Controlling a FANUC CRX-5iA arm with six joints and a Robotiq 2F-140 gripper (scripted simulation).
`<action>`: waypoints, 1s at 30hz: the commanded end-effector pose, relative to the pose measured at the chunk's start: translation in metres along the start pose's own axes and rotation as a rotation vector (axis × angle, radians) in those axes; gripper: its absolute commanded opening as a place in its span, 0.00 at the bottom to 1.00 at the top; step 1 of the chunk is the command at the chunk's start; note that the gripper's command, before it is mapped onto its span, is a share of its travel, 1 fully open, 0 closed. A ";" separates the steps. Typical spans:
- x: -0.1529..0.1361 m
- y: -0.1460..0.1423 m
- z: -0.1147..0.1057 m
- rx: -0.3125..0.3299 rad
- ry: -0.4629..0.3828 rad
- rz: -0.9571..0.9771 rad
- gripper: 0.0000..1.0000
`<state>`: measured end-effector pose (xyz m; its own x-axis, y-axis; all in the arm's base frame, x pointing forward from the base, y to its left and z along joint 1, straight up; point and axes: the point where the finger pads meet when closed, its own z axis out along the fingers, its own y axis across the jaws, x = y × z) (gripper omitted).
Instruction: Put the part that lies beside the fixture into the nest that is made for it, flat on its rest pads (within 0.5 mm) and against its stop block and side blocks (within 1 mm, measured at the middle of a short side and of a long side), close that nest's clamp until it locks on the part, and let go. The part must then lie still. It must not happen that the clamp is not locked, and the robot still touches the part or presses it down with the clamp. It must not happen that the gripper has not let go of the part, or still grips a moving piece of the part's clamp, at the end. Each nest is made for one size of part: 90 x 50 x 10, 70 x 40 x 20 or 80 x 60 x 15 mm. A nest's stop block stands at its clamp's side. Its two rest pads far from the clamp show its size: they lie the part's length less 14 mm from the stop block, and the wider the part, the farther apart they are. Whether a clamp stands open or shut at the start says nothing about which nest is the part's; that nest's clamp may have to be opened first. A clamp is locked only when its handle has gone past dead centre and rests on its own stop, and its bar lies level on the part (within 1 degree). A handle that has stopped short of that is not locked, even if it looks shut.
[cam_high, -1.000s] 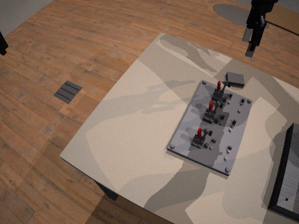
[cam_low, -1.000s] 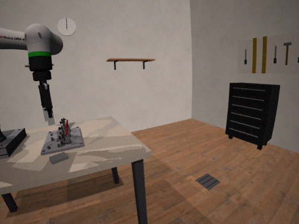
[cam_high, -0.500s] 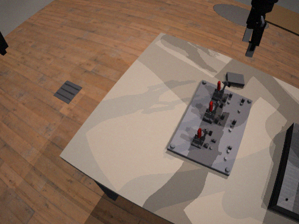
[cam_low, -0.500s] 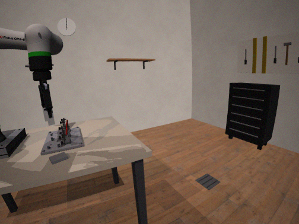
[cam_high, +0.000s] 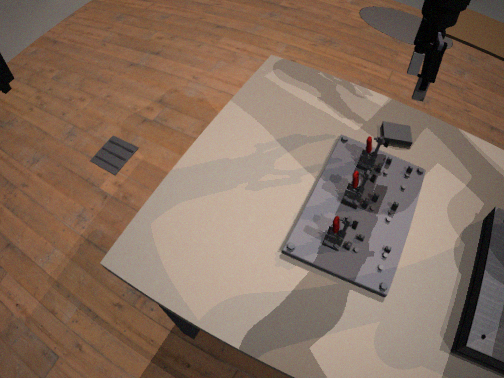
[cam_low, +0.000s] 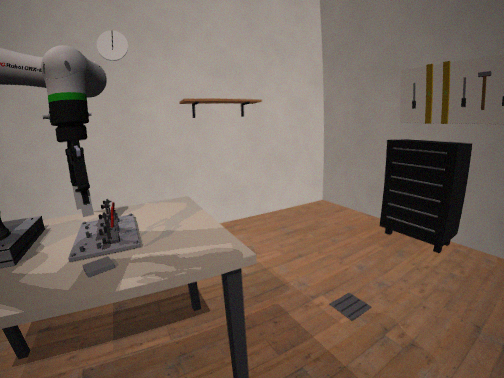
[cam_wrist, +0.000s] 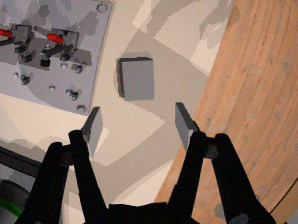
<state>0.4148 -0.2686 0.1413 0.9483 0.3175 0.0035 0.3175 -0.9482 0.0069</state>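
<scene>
A grey block, the part, lies flat on the worktop just beside one short end of the fixture plate, untouched and outside every nest. The tool hangs high above the worktop, well clear of the part, its fingers spread to a middling width with nothing between them; seen from the wrist, the part sits ahead of the gap between the fingers, roughly in line with it. On the fixture, three clamps stand in a row, each with a red handle pointing up; whether any of them is open or locked is too small to tell, and the rest pads that mark each nest's size cannot be compared at this distance. By the look of things the task is at its very start: nothing has been picked up, no nest has been filled, no clamp has been worked. Still ahead are the descent and grasp, the choice of the matching nest, seating the part against its blocks, locking the clamp and releasing.
</scene>
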 end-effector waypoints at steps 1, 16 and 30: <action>0.000 0.000 0.011 0.000 0.000 0.000 0.58; 0.000 0.000 0.066 0.000 0.000 0.000 0.58; 0.000 0.000 0.115 0.000 0.000 0.000 0.58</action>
<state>0.4152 -0.2691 0.0361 0.9482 0.3175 0.0034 0.3175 -0.9482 0.0067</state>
